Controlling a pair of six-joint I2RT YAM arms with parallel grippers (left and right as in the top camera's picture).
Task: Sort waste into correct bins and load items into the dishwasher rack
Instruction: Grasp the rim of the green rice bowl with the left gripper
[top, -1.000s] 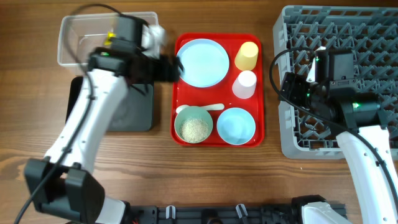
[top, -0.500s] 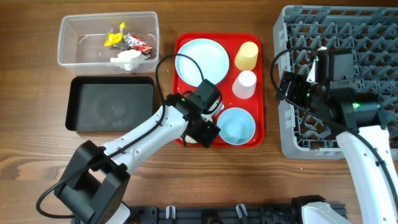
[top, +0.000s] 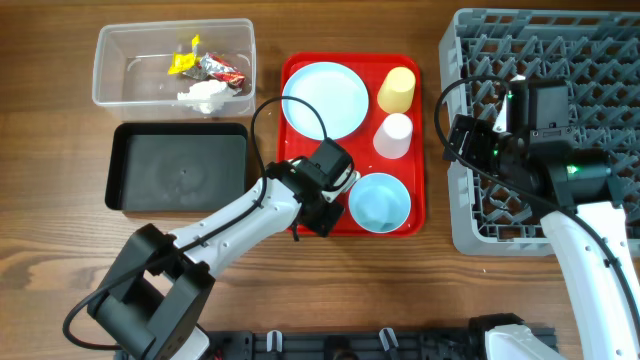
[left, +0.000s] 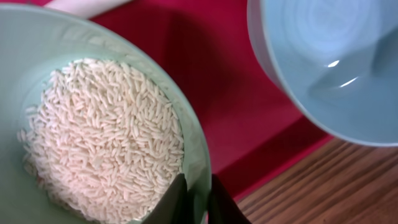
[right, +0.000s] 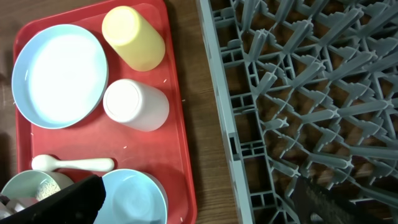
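The overhead camera looked straight down on the whole tabletop (top: 60, 230). The left wrist camera sat very close, facing down past its gripper (left: 196, 202) into the rice bowl (left: 25, 62). The right wrist camera looked down from higher, with the red tray (right: 180, 143) ahead-left of its gripper (right: 199, 208) and the rack (right: 298, 93) ahead-right. All three views shared the tray.

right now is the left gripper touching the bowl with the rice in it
Touching. The left wrist view shows the jaws of the left gripper pinching the rim of the rice bowl, one inside, one outside.
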